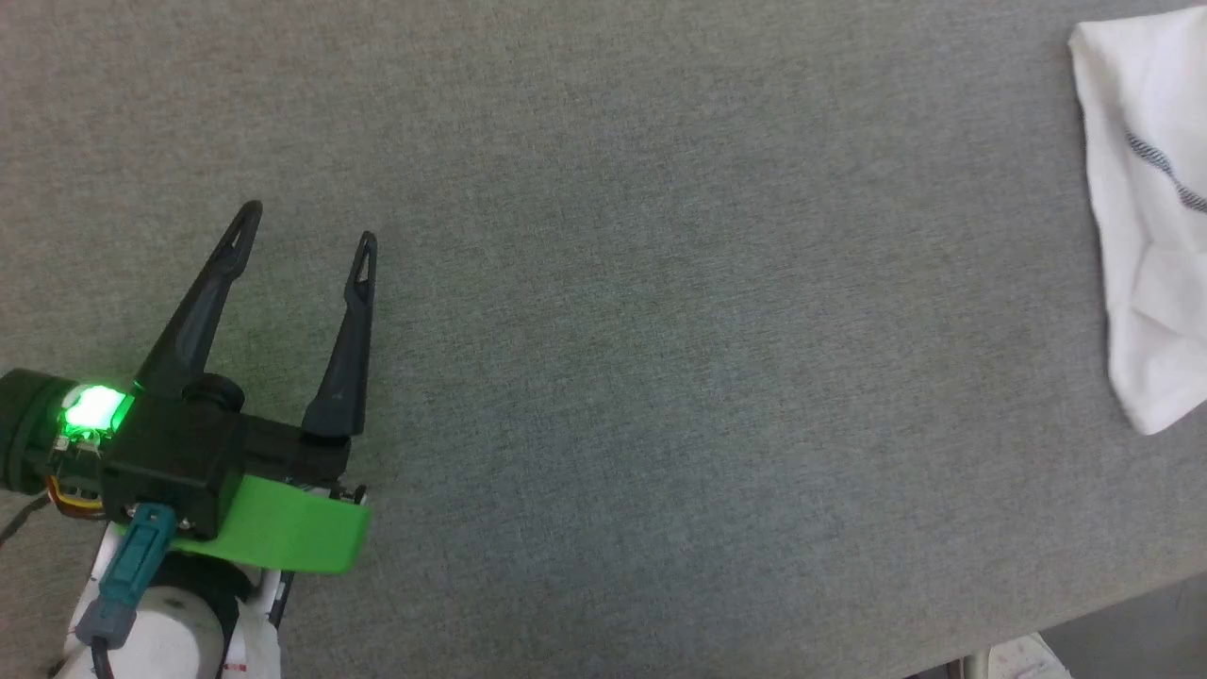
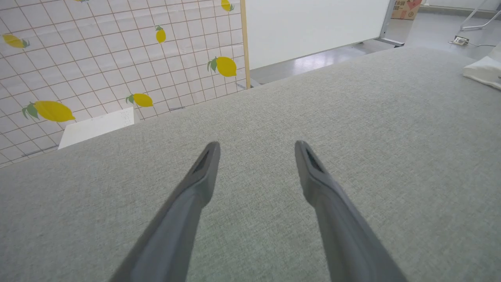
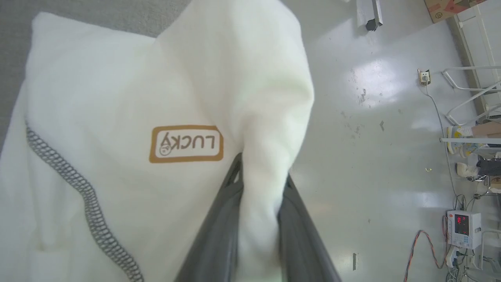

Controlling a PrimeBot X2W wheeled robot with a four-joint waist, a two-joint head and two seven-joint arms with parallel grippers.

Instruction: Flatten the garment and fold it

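Left tool [image 1: 308, 224], right tool [image 3: 262, 170], one garment [image 3: 117, 78]

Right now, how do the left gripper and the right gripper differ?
The left gripper stands open and empty; the right gripper is shut on a fold of the garment. The left points across bare grey table; the right into white fabric. Both have long dark fingers.

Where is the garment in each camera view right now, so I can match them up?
Head view: garment at the right edge, upper half, on the grey table.
Left wrist view: likely the garment, a white corner at the far right edge.
Right wrist view: garment covers left and centre, a fold pinched between the right fingers.
Shared landmark: the grey table.
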